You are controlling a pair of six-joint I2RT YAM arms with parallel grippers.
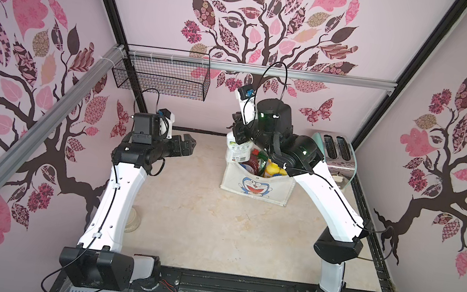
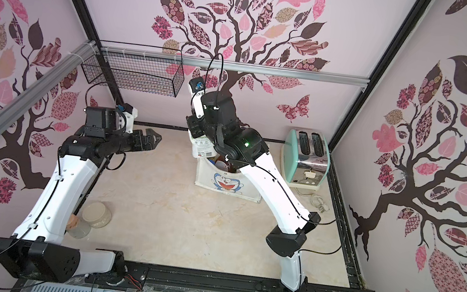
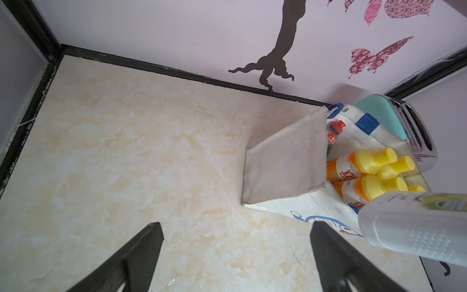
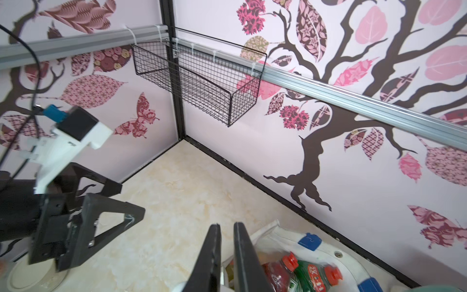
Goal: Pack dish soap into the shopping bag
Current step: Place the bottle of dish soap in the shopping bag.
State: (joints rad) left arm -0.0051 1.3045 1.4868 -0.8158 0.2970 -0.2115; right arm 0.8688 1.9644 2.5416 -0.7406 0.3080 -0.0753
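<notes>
The shopping bag point(image 1: 254, 187) point(image 2: 227, 183), white with a blue cartoon cat face, stands open at the back of the table. Inside it lie orange dish soap bottles with yellow caps point(image 3: 348, 164), plus a red bottle point(image 4: 275, 273) and a green bottle point(image 4: 310, 273), both red-capped. My right gripper point(image 1: 238, 133) point(image 4: 226, 225) is shut on the white dish soap bottle point(image 1: 236, 147) point(image 3: 414, 227). It holds that bottle tilted over the bag's left rim. My left gripper point(image 1: 187, 143) point(image 3: 235, 225) hangs open and empty left of the bag.
A mint-green toaster point(image 1: 338, 155) point(image 2: 306, 157) stands right of the bag, its plug and cord point(image 2: 319, 202) on the table. A black wire basket point(image 1: 164, 78) hangs on the back wall. Two jars point(image 2: 97, 214) sit by the left arm's base.
</notes>
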